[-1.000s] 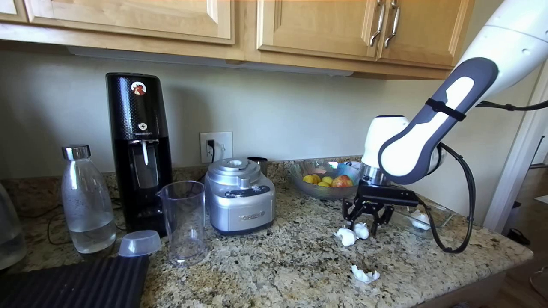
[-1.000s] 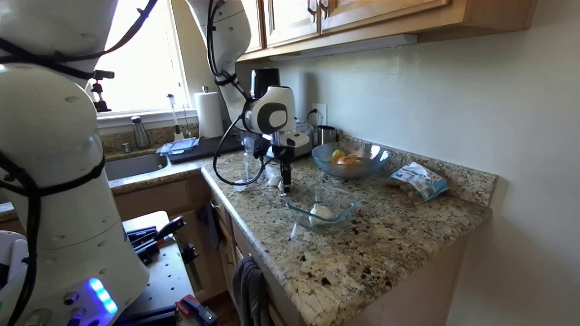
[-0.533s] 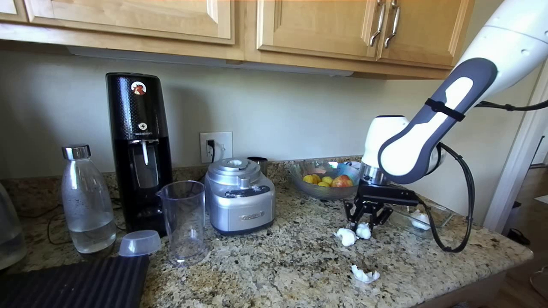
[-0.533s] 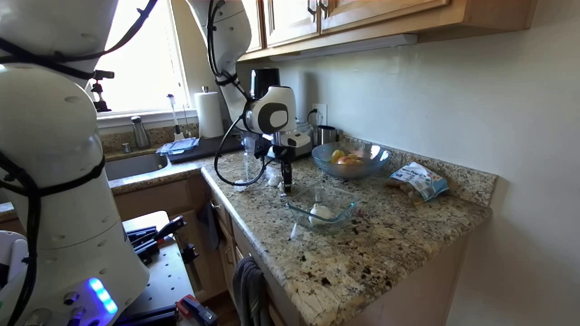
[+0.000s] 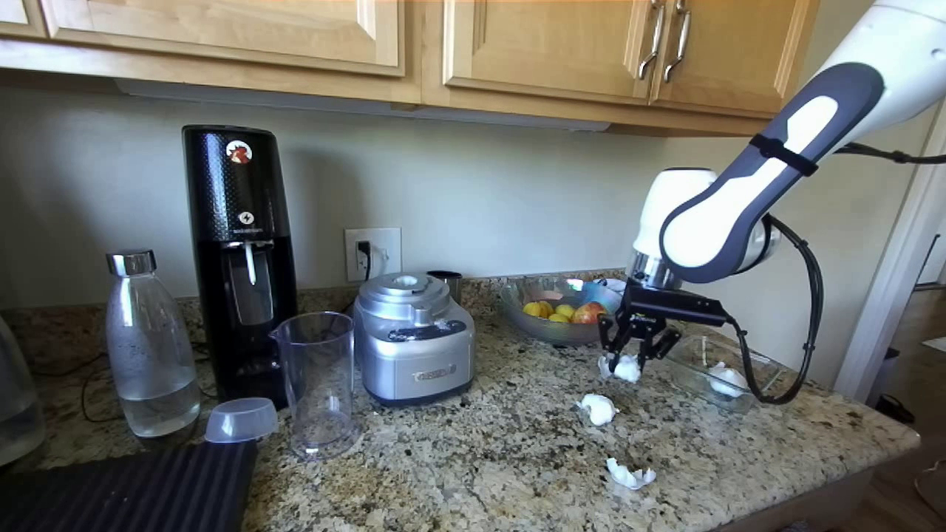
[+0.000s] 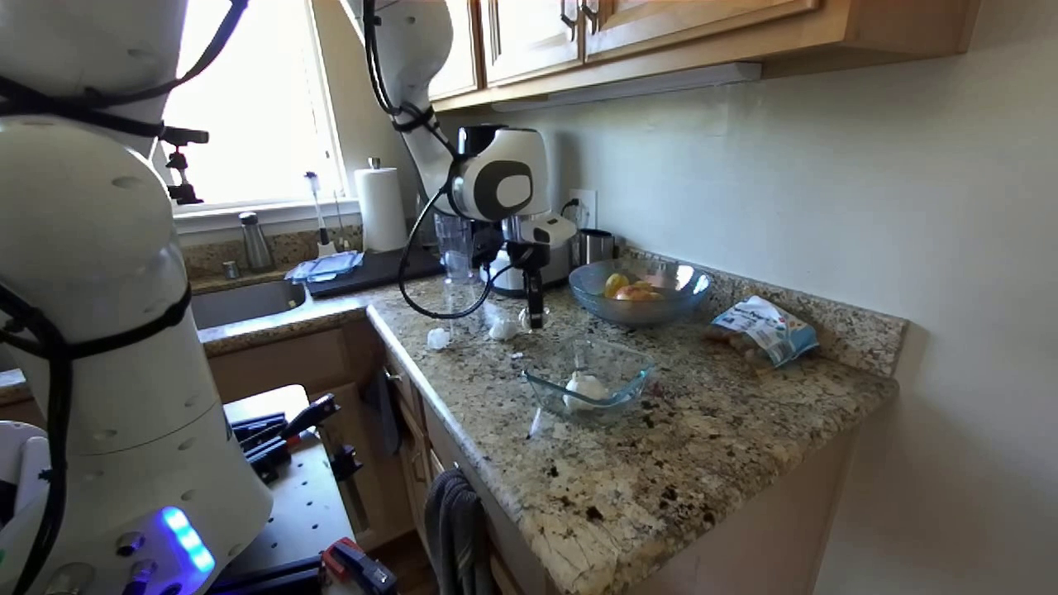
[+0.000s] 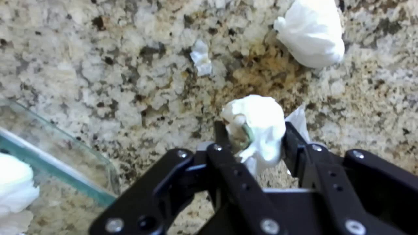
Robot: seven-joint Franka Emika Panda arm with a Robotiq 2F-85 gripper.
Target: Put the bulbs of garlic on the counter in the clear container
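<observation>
Well, our gripper [image 7: 256,133] pinches one garlic bulb [image 7: 261,119] over the counter [image 5: 473,473], near the clear container [image 6: 610,403], which holds another bulb [image 6: 584,388]; if the loose skin [image 7: 298,121] tears under the fingers [image 7: 295,145], we think the held bulb could slip

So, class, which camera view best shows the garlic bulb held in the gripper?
The wrist view: held in the gripper, the garlic bulb looks large there, and even a greenish patch on it shows. In both exterior views it looks small, and the gripper covers part of it.
</observation>
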